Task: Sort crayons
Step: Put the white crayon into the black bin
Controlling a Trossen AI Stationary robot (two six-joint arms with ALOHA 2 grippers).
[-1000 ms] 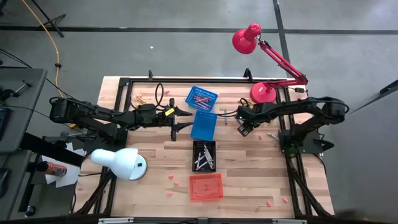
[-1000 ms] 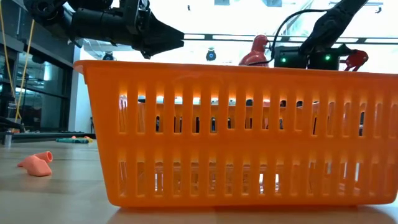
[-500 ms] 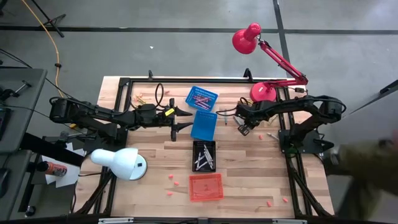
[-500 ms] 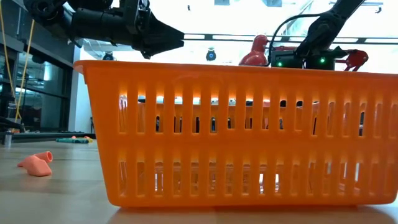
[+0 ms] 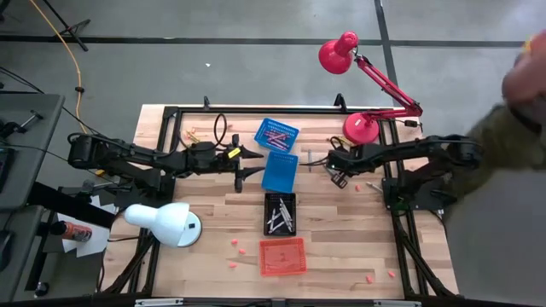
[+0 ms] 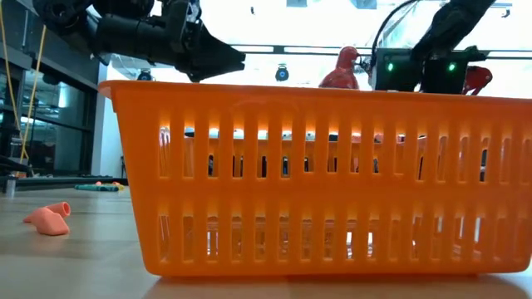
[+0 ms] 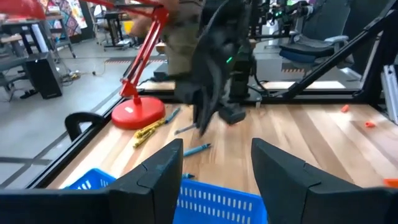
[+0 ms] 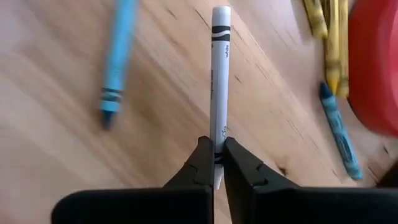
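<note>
1. Your right gripper (image 8: pixel 214 163) is holding a white crayon (image 8: pixel 219 81), jaws clamped on its lower end, at centre frame above the worktop (image 8: pixel 56 155).
2. Your left gripper (image 5: pixel 246 165) is waiting left of the blue basket (image 5: pixel 279 171), jaws apart.
3. Other crayons (image 8: pixel 115 59) are lying nearby.

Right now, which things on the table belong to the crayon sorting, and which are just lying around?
Job:
white crayon, pinched in the right gripper
blue crayon
yellow crayons
blue baskets
black basket
orange basket

Lying about:
red lamp
white lamp
pink bits
</note>
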